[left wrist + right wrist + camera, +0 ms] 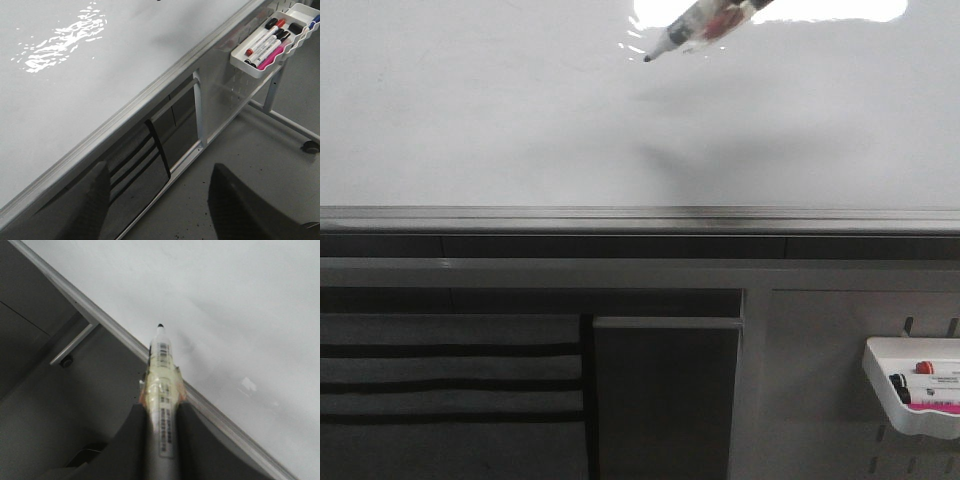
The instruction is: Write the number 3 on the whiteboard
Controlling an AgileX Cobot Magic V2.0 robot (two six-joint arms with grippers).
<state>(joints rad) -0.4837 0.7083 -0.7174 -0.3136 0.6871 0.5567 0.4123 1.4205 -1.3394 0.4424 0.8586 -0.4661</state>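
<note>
Marker poised over a blank whiteboard point(520, 120)

The right pincer point(162, 415) grips a marker point(695, 28), tip near the board's far middle, seemingly not touching; no 3 shows. Next: press down and stroke. The left pincer point(157, 200) hangs wide, empty.

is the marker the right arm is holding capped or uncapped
Uncapped. The marker in the right pincer shows a bare black tip in both views, poised over the blank whiteboard.

front: faces whiteboard point(520, 120) squarely | wrists: oblique, close over it | shared: its grey edge point(150, 95)
</note>
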